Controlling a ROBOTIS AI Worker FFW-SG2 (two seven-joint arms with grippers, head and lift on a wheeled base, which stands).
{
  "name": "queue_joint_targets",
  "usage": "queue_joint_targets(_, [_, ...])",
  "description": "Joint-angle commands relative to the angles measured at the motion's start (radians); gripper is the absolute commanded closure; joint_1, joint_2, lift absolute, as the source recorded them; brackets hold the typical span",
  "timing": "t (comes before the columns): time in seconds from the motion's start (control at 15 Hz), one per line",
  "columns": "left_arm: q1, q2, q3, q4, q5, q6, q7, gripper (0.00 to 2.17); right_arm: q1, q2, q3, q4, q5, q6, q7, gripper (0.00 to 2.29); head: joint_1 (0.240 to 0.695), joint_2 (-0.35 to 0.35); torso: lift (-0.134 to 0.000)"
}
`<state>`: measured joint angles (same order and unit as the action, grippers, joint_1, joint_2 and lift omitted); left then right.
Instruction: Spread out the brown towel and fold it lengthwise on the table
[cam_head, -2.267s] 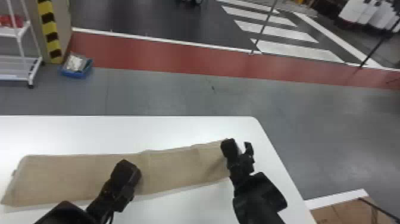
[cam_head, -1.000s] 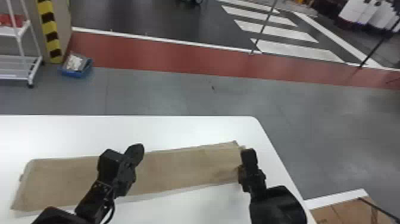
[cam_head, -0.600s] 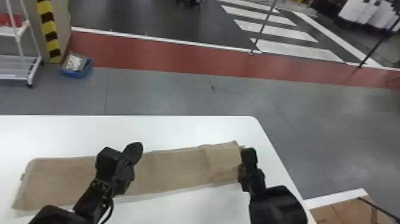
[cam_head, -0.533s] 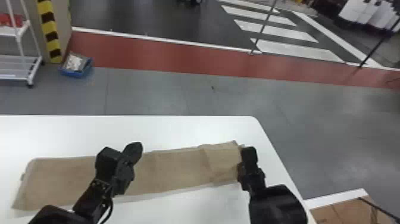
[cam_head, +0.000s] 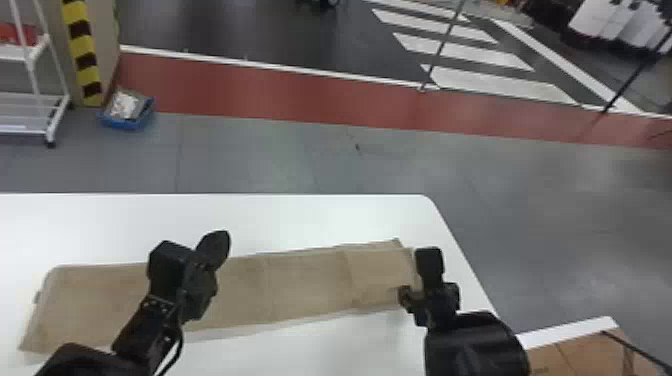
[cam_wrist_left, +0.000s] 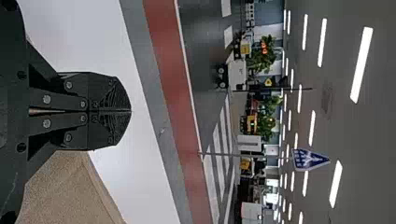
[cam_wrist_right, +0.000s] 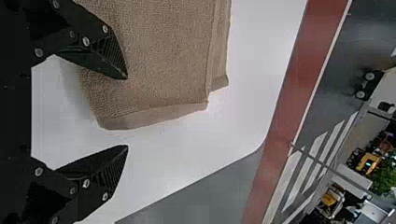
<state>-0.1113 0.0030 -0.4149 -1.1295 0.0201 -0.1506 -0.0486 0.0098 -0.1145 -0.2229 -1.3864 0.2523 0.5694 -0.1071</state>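
The towel (cam_head: 310, 287) was laid on the table (cam_head: 300, 217), seemingly folded lengthwise; perhaps only smoothing was left. At its three o'clock end, the right gripper (cam_wrist_right: 126, 112) was spread wide, empty; towards nine, the left gripper (cam_wrist_left: 130, 111) was closed, empty.

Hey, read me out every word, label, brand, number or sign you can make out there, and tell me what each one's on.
No word, brand or number can be read.
Blue sign on a pole: white pictogram, no readable words.
Dark tab at the left end of the brown towel: too small to read.
Cardboard beside the table: faint mark, unreadable.
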Motion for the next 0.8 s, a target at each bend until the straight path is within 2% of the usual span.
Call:
queue_joint_targets(0.0, [0.016,-0.006,0.010,-0.035,0.008,0.018,0.000,1.26,0.013,0.003,-0.021,-0.049,-0.011,0.037,0.000,0.15,0.695,-0.350,0.000])
queue_joint_targets(0.2, [0.048,-0.003,0.038,-0.099,0.015,0.055,-0.010,1.26,0.009,0.003,-0.030,-0.080,-0.011,0.031,-0.002,0.12,0.695,-0.350,0.000])
queue_joint_targets(0.27, [0.061,0.012,0.041,-0.127,0.031,0.058,-0.010,1.26,0.004,-0.001,-0.042,-0.086,-0.013,-0.012,0.021,0.12,0.695,-0.350,0.000])
queue_joint_targets(0.33, [0.085,0.018,0.084,-0.161,0.032,0.073,-0.011,1.26,0.002,-0.007,-0.050,-0.088,-0.024,-0.070,0.053,0.12,0.695,-0.350,0.000])
queue_joint_targets(0.4, [0.104,0.025,0.119,-0.197,0.038,0.082,-0.023,1.23,-0.010,-0.011,-0.075,-0.088,-0.028,-0.141,0.138,0.12,0.695,-0.350,0.000])
queue_joint_targets(0.47, [0.124,0.037,0.148,-0.242,0.046,0.104,-0.034,1.03,-0.019,-0.014,-0.102,-0.086,-0.025,-0.220,0.199,0.12,0.695,-0.350,0.000])
queue_joint_targets(0.6, [0.154,0.078,0.202,-0.311,0.075,0.141,-0.053,0.35,-0.039,-0.037,-0.148,-0.074,-0.021,-0.251,0.319,0.13,0.695,-0.350,0.000])
queue_joint_targets(0.67, [0.170,0.095,0.243,-0.345,0.089,0.168,-0.057,0.20,-0.047,-0.053,-0.181,-0.065,-0.022,-0.269,0.389,0.13,0.695,-0.350,0.000])
queue_joint_targets(0.73, [0.182,0.100,0.288,-0.363,0.092,0.187,-0.065,0.19,-0.053,-0.063,-0.214,-0.059,-0.027,-0.279,0.454,0.13,0.695,-0.350,0.000])
